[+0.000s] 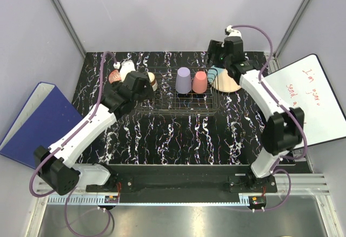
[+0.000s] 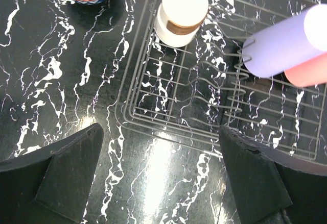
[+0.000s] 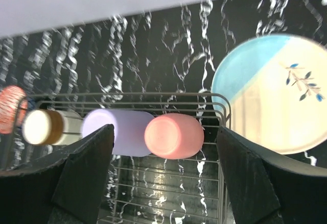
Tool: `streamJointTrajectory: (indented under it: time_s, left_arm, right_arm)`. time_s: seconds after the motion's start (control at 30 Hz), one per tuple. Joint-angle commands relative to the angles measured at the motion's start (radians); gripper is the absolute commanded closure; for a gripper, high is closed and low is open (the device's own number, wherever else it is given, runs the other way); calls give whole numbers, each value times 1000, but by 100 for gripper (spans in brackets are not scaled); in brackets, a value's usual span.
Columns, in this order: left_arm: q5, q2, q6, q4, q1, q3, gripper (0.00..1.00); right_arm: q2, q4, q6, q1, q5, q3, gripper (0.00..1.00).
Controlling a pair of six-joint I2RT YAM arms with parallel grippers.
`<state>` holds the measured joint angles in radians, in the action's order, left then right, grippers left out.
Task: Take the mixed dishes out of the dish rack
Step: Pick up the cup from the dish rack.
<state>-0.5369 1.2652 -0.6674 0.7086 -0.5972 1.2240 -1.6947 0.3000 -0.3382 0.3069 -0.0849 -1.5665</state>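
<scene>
The dish rack stands mid-table. In it a lavender cup and a salmon-pink cup stand side by side at the right, and a whitish cup with a brown band at its left end. The red-orange bowl sits on the table left of the rack. The blue-and-cream plate is outside the rack's right end. My left gripper is open and empty over the rack's near left corner. My right gripper is open and empty near the rack's back right corner.
A blue binder leans at the table's left edge. A whiteboard with red writing lies at the right edge. Grey walls close in the back and sides. The black marbled table stretches in front of the rack.
</scene>
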Motion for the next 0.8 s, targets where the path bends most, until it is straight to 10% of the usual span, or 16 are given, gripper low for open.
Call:
streamJointTrajectory:
  time_s: [0.0, 0.77]
  left_arm:
    - [23, -24, 45, -43, -13, -3, 1]
    - [8, -61, 72, -57, -13, -55, 1]
  right_arm:
    - [-115, 24, 31, 15, 33, -56, 11]
    - [-278, 25, 114, 227, 1, -251, 7]
